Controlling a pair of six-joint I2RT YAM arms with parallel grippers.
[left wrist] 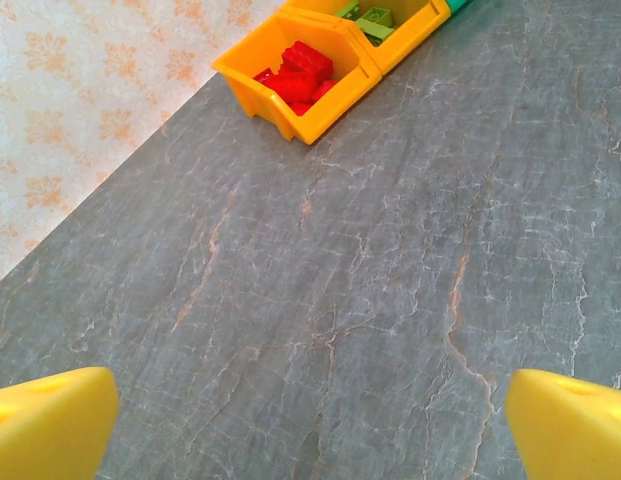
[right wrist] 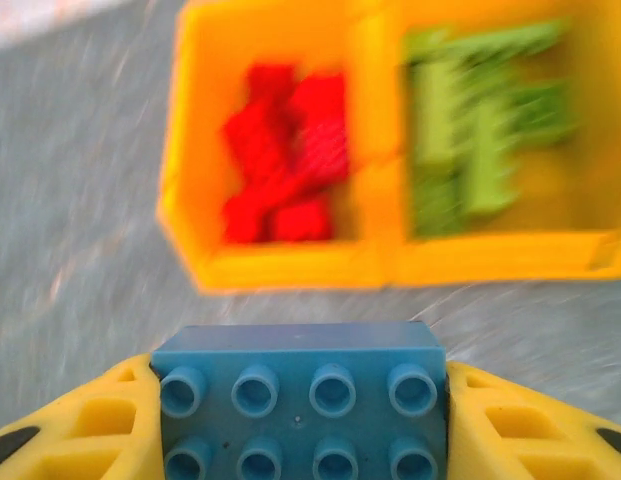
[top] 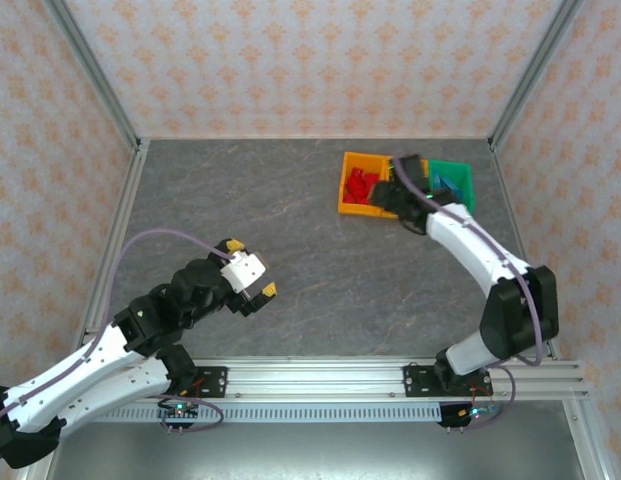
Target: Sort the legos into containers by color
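So: red legos [right wrist: 285, 150] in orng bin [right wrist: 290, 268]

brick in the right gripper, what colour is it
Blue. The brick sits clamped in the right gripper; the right wrist view shows it best.

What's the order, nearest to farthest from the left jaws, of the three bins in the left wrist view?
1. Orange bin of red legos, front left.
2. Orange bin of lime-green legos, behind it.
3. Green bin, top right edge.

The grey, veined worktop [top: 290, 230] carries the containers [top: 362, 158] at its far right: three joined bins in a row, two orange, one green.
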